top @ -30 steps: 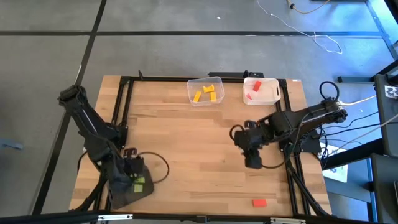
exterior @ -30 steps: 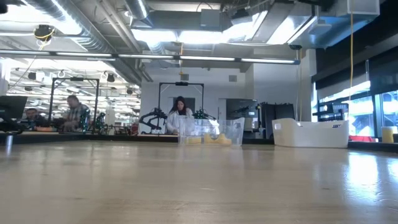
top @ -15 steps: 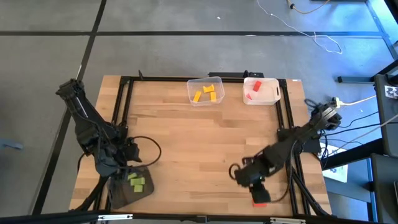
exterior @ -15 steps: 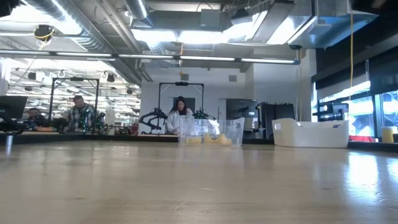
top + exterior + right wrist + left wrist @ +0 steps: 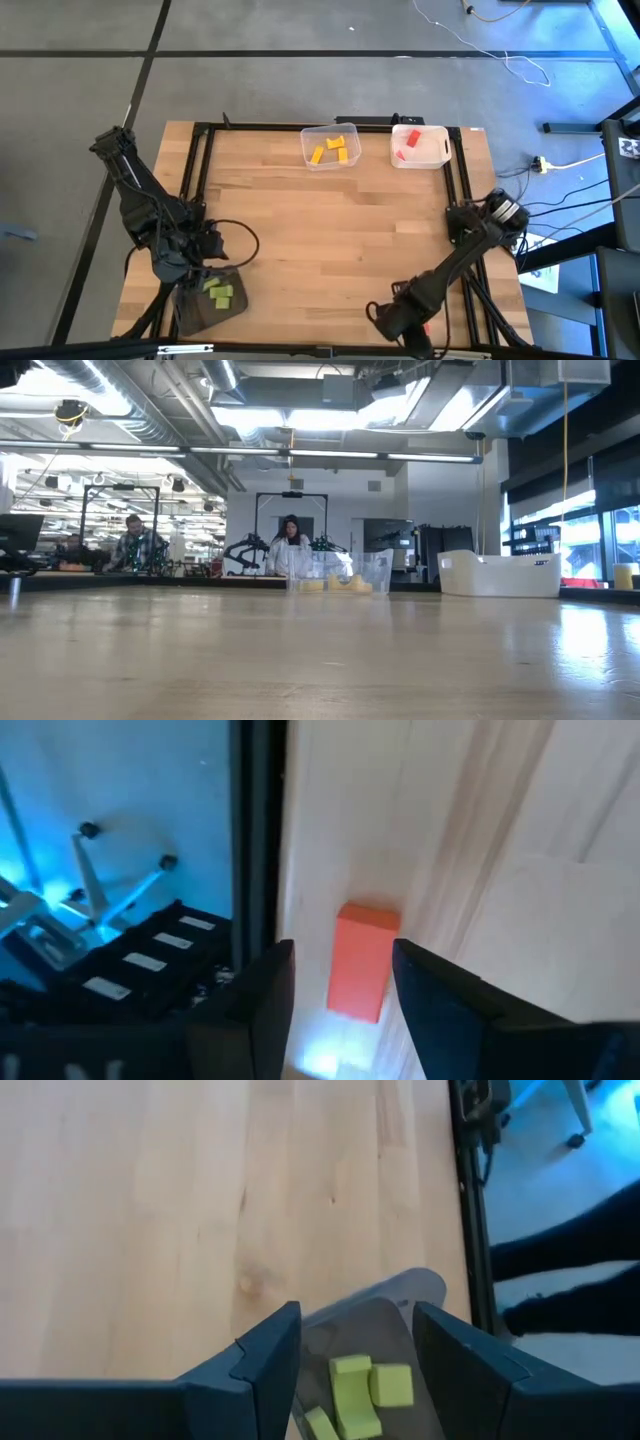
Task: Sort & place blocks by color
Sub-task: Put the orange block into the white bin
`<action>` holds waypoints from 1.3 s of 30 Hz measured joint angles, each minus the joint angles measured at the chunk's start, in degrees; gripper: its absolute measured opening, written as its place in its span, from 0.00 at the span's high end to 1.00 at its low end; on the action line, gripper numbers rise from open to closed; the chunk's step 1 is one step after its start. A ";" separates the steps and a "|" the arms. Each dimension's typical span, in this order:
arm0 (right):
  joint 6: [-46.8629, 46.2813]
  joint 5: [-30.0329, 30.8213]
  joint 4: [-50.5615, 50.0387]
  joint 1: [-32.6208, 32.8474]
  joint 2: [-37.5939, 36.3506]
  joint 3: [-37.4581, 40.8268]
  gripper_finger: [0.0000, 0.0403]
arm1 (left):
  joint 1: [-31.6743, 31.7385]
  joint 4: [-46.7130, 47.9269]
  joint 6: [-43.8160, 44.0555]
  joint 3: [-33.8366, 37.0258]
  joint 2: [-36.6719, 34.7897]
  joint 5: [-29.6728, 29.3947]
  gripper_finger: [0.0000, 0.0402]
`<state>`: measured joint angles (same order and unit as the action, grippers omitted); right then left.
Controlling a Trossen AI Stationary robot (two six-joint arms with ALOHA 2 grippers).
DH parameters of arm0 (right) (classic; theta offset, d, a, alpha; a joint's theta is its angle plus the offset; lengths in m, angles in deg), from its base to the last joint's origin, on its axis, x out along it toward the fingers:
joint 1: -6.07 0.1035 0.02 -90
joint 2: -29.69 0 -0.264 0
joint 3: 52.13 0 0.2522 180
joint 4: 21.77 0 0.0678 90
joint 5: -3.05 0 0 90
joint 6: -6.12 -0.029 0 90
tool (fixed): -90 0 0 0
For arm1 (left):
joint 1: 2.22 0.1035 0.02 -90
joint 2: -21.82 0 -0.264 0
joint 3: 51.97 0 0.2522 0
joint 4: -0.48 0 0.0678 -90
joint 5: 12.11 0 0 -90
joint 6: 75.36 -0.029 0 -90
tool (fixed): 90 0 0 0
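Red block (image 5: 364, 960): flat orange-red rectangle near table edge, below spread right hand (image 5: 340, 982) fingers; left hand (image 5: 355, 1350) spread, empty.

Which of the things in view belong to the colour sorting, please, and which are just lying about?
Belonging to the job:
- red block below the open fingers of the right tool
- green blocks in the dark container
- yellow blocks in the clear bin
- white bin

Lying about:
- white cable on the floor

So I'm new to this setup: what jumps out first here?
The right gripper, stretched to the table's near edge, with open fingers still above a lone red block. Next, the left gripper open above the dark grey bin of green blocks at the near-left corner.
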<state>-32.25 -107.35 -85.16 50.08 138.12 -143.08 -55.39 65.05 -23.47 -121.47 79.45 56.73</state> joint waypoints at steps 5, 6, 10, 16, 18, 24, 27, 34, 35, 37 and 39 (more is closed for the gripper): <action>0.89 1.22 -0.13 0.97 2.80 0.00 0.57 | 0.00 0.00 -0.11 0.00 0.02 -3.72 0.54; 0.88 1.21 -0.11 1.18 3.08 0.00 0.57 | 0.00 -0.02 -0.13 0.00 0.02 -3.90 0.54; 0.86 1.29 -0.13 1.82 3.69 0.00 0.57 | 0.00 -0.02 -0.13 0.00 0.02 -3.92 0.54; -1.60 1.99 -0.32 2.52 3.67 0.00 0.57 | 0.00 -0.24 -0.11 0.00 0.04 -3.94 0.54; -2.87 4.15 -0.43 2.83 3.67 0.00 0.57 | 0.00 -0.24 -0.11 0.00 0.04 -3.98 0.54; -6.52 5.23 -0.52 3.01 3.67 0.00 0.57 | 0.00 -0.24 -0.11 0.00 0.06 -4.29 0.54; -6.54 3.14 -0.52 3.09 3.67 0.00 0.57 | 0.00 -0.24 -0.09 0.00 0.06 -4.31 0.54; -6.60 2.71 -0.33 3.46 3.64 0.34 0.57 | 0.00 -0.26 -0.09 0.00 0.06 -4.34 0.54; -7.08 2.75 -0.44 3.46 3.64 0.63 0.57 | 0.00 -0.26 -0.09 0.00 0.06 -4.34 0.54; -7.74 2.71 -0.56 3.52 3.64 1.38 0.57 | 0.00 -0.26 -0.06 0.00 0.06 -4.34 0.54; -7.94 2.75 -0.32 3.66 3.64 2.15 0.57 | -0.02 -0.26 -0.06 0.00 0.06 -4.34 0.54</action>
<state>-40.19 -104.60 -85.49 53.74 141.76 -140.94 -55.41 64.79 -23.53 -121.47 79.51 52.39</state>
